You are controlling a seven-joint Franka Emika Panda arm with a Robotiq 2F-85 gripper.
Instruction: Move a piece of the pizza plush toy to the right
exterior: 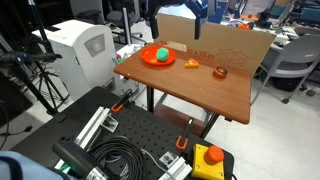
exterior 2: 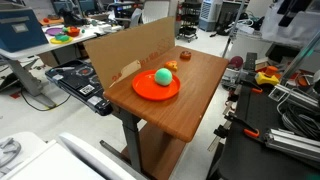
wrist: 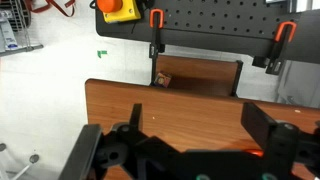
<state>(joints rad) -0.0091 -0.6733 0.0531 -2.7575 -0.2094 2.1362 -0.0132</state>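
Observation:
The small yellow-orange pizza slice (exterior: 192,63) lies on the wooden table (exterior: 200,90), just right of an orange plate (exterior: 157,58) that holds a green ball (exterior: 161,53). A similar orange piece with a darker reddish-brown top (exterior: 219,71) lies further right. In an exterior view the slice (exterior 2: 172,66) sits just beyond the plate (exterior 2: 150,90), and the darker piece (exterior 2: 184,55) beyond it. My gripper (exterior: 176,15) hangs high above the table's front part, open and empty. In the wrist view its two fingers (wrist: 200,120) are spread wide over bare wood; the slice is hidden there.
A cardboard sheet (exterior: 225,42) stands along the table's back edge and also shows in an exterior view (exterior 2: 125,50). A black pegboard base with orange clamps (exterior: 150,135) and a red stop button (exterior: 212,156) lies at the table's front. A white machine (exterior: 80,50) stands beside the table.

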